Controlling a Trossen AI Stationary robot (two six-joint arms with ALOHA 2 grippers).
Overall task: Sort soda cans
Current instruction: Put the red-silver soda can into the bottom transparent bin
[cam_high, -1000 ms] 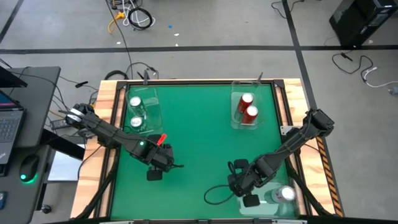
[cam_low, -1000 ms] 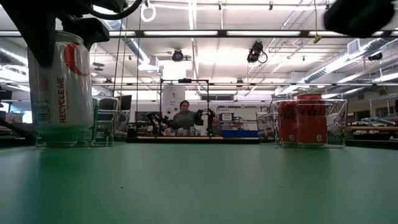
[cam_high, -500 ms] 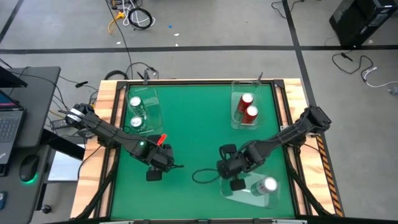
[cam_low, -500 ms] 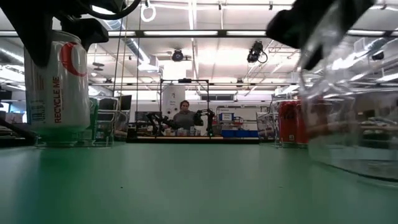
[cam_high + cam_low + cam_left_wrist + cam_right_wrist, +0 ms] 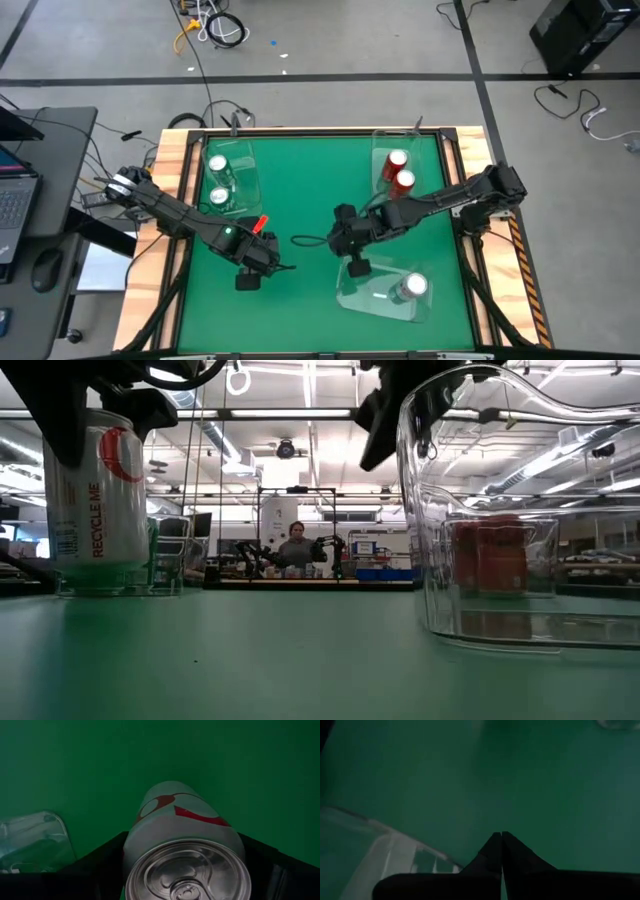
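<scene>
The left gripper stands over the near-left part of the green table, its fingers clamped on either side of a silver can. The left wrist view shows that can upright between the two dark fingers, shiny top toward the camera, red marking on its side. In the low view the same can is held up above the mat with the gripper around its upper part.

The right gripper is near the middle of the table, fingers pressed fully together — the right wrist view shows the two tips meeting. Just beside it lies a clear tray at the near right, holding the other silver can. Whether the gripper touches the tray's rim cannot be told.

Two green cans stand in a clear tray at the far left, and two red cans in another clear tray at the far right — well apart from both grippers.

A person sits far off in the room behind the table.
</scene>
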